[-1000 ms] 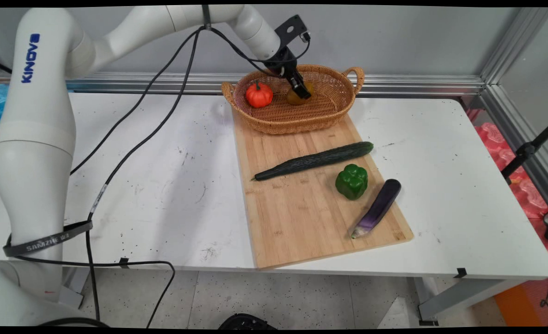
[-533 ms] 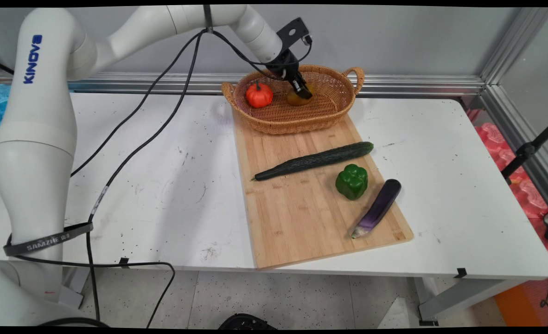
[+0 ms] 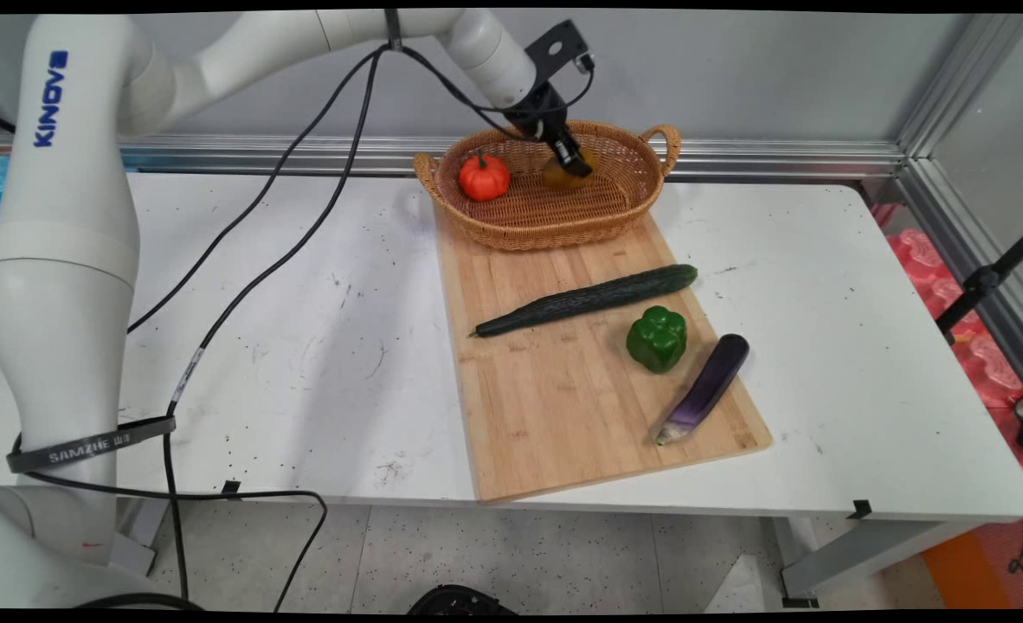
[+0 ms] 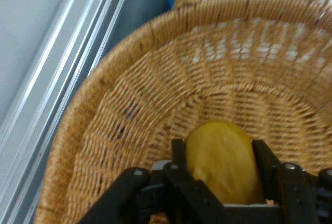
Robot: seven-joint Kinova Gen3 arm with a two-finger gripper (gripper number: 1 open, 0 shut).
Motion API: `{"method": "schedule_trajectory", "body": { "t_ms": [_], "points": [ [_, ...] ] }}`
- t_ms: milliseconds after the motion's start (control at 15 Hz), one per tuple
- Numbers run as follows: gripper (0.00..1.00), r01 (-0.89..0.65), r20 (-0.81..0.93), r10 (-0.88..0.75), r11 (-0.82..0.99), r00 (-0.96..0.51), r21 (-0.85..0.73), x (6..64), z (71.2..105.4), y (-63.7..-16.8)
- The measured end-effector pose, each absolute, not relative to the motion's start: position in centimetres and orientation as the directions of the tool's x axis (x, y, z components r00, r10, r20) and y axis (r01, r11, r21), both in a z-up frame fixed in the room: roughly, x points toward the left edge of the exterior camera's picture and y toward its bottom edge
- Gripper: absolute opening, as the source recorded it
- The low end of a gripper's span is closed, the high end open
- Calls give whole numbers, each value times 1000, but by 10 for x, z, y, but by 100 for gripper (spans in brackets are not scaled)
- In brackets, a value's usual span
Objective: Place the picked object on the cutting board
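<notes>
My gripper (image 3: pixel 570 161) hangs inside the wicker basket (image 3: pixel 615 216) at the back of the table, shut on a yellow fruit (image 3: pixel 562 176). In the hand view the yellow fruit (image 4: pixel 224 163) sits squeezed between both black fingers (image 4: pixel 179 156), above the basket's woven floor (image 4: pixel 155 110). The fruit is lifted a little off the basket floor. A small orange pumpkin (image 3: pixel 483 176) lies in the basket's left half, apart from the gripper.
The basket stands on the far end of a wooden board (image 3: pixel 563 407). On the board lie a long cucumber (image 3: pixel 588 299), a green bell pepper (image 3: pixel 656 338) and a purple eggplant (image 3: pixel 706 387). Black cables (image 3: pixel 252 277) hang from the arm over the table's left side.
The gripper has risen and shifted slightly right within the basket, carrying the yellow fruit up with it. The pumpkin and the vegetables on the board have not moved.
</notes>
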State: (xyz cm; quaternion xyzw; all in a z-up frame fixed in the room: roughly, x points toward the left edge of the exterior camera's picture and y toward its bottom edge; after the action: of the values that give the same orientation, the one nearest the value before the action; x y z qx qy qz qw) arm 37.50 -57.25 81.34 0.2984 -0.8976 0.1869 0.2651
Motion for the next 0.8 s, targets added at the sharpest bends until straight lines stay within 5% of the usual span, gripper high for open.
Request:
{"method": "schedule_trajectory", "body": {
  "t_ms": [800],
  "points": [
    [0,-607,603,-412,779,-683,-156,287,899,-511]
  ]
}}
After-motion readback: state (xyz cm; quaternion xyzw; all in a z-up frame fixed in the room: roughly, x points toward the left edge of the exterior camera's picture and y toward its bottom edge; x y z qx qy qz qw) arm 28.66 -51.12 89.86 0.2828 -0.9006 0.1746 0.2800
